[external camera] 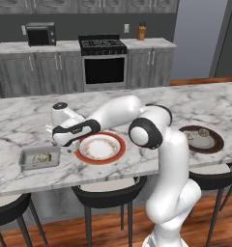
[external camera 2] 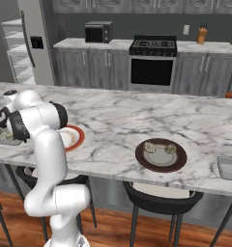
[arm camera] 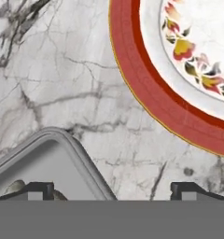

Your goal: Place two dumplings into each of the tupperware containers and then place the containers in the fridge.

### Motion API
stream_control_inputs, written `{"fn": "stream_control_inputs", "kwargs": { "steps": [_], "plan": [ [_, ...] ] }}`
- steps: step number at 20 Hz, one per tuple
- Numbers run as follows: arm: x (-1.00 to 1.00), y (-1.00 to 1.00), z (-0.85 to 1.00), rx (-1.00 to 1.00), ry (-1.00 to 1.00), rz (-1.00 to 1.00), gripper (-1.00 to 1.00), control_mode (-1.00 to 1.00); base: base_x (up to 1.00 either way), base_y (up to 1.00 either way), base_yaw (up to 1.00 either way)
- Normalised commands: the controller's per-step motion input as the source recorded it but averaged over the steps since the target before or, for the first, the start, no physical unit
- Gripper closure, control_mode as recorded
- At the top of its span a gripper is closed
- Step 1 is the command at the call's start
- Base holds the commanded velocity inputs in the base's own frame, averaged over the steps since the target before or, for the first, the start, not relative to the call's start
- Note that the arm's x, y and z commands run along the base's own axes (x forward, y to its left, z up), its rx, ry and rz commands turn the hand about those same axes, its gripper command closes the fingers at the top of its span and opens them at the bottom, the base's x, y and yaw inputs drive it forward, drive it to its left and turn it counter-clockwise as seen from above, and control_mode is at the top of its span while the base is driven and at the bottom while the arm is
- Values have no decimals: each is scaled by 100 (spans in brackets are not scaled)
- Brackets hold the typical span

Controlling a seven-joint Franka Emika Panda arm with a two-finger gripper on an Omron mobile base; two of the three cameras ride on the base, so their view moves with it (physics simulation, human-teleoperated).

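The fridge point(external camera 2: 28, 48) stands at eleven o'clock in the right base view, its door open on pale shelves. My big marble desk point(external camera: 137, 108) carries it all. On it, the red plate point(external camera: 100, 147) lies bare beside one grey container point(external camera: 39, 158), at nine o'clock of that plate, with dumplings point(external camera: 41, 157) inside. The other container point(external camera 2: 230, 168) sits far off at three o'clock, near the brown plate point(external camera 2: 161, 155) holding two dumplings point(external camera 2: 150, 146). My claw point(arm camera: 112, 189) hangs wide and holds nothing, over the first container's corner.
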Motion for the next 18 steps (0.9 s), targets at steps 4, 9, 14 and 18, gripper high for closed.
{"fn": "stream_control_inputs", "kwargs": {
  "steps": [4,9,14,18],
  "plan": [
    [38,41,-18,0,1,16,-100,-100,0,0,0],
    [11,10,-2,-11,25,11,-100,-100,0,0,0],
    [0,0,-35,-13,23,2,-100,-100,0,0,0],
    [0,4,-46,-6,4,0,-100,-100,0,0,0]
  ]
}}
